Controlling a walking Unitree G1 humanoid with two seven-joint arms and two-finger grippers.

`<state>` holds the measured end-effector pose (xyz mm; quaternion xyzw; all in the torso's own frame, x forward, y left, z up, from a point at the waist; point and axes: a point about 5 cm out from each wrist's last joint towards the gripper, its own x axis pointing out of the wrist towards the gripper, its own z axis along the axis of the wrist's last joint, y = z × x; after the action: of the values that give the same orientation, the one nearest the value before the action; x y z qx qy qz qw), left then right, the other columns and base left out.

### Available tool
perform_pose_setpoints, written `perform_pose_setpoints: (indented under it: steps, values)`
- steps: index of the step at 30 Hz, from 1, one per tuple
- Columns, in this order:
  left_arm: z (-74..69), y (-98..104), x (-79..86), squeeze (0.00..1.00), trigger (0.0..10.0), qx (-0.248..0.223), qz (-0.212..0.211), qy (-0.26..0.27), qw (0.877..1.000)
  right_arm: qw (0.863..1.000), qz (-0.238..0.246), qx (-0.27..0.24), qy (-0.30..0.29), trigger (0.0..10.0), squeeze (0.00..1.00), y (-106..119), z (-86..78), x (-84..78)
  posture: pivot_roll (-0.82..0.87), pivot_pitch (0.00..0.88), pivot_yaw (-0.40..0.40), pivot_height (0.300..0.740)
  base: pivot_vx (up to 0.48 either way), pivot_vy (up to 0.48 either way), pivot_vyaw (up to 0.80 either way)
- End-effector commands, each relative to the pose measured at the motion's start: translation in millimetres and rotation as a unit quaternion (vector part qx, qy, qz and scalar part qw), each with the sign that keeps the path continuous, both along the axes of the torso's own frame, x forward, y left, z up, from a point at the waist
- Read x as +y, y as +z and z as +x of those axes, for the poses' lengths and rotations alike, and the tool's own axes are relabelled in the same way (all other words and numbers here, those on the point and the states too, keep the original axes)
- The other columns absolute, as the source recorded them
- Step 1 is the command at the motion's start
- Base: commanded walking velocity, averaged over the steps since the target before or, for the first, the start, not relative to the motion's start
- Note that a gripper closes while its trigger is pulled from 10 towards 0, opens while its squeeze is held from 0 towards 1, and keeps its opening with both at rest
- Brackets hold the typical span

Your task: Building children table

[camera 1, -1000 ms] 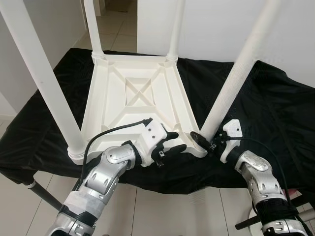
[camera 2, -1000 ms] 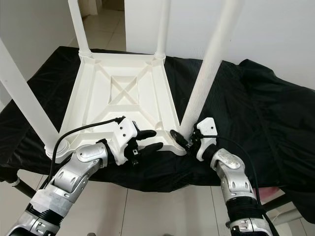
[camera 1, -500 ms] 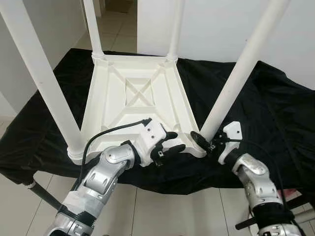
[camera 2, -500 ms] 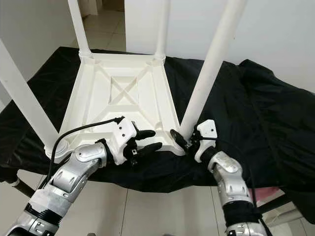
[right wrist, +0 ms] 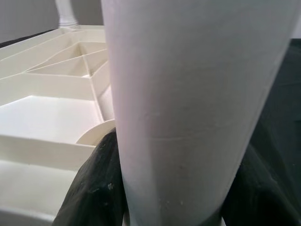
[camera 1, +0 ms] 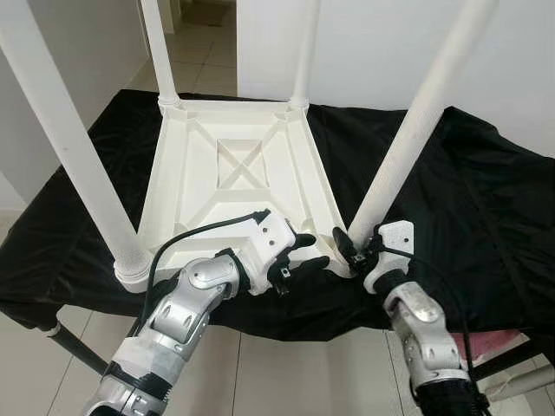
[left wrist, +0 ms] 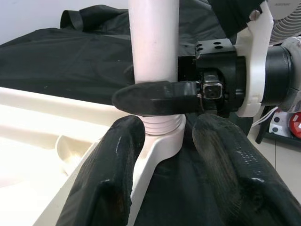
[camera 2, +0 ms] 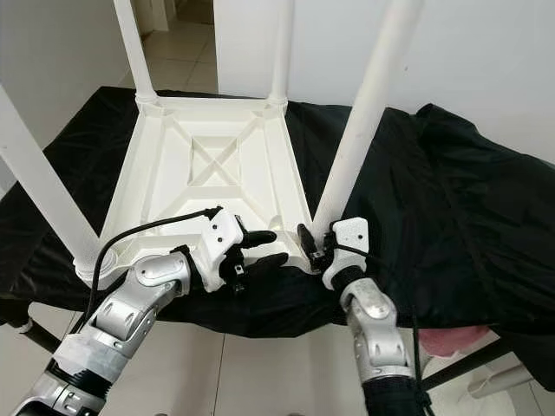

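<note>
Right gripper (camera 1: 354,249) pinches the stiff, smooth plastic table leg (camera 1: 408,143) low, near its socket; left gripper (camera 1: 302,256) spread beside it

— What gets cut off?

— The four white plastic table legs (camera 1: 408,139) all run out past the top edge, so their ends are unseen.

— Anything hidden?

— The black cloth (camera 1: 486,199) covers whatever it lies on. The right gripper (camera 1: 351,247) has its far finger behind the near-right leg.
</note>
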<state>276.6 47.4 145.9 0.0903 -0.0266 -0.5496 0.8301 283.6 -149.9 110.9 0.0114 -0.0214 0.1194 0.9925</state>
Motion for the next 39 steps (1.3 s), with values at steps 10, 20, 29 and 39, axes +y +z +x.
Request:
perform_pose_setpoints:
  steps: [10, 20, 29, 39]
  values:
    - [-4.4, -3, -4.2, 0.00, 10.0, 0.001, 0.001, -0.002, 1.000, 0.995, 0.023, 0.039, -0.087, 10.0, 0.00, -14, 1.5, 6.0, -0.02, 0.000, -0.071, 0.740, 0.000, 0.000, 0.00]
    - [-5.1, -3, -5.8, 0.00, 10.0, 0.000, 0.000, -0.003, 1.000, 0.997, 0.023, 0.028, -0.073, 10.0, 1.00, -7, 2.1, 16.9, -0.02, 0.000, -0.072, 0.740, 0.000, 0.000, 0.00]
    - [-6.9, -4, -6.2, 0.00, 10.0, 0.001, -0.001, -0.003, 1.000, 0.998, 0.028, 0.019, -0.061, 10.0, 1.00, -4, 2.0, 10.0, -0.02, 0.000, -0.078, 0.740, 0.000, 0.000, 0.00]
    - [-9.4, -5, -4.8, 0.00, 10.0, 0.004, 0.000, -0.004, 1.000, 1.000, 0.009, 0.004, 0.022, 10.0, 0.00, -2, -7.1, -4.1, -0.02, 0.000, -0.078, 0.740, 0.000, 0.000, 0.00]
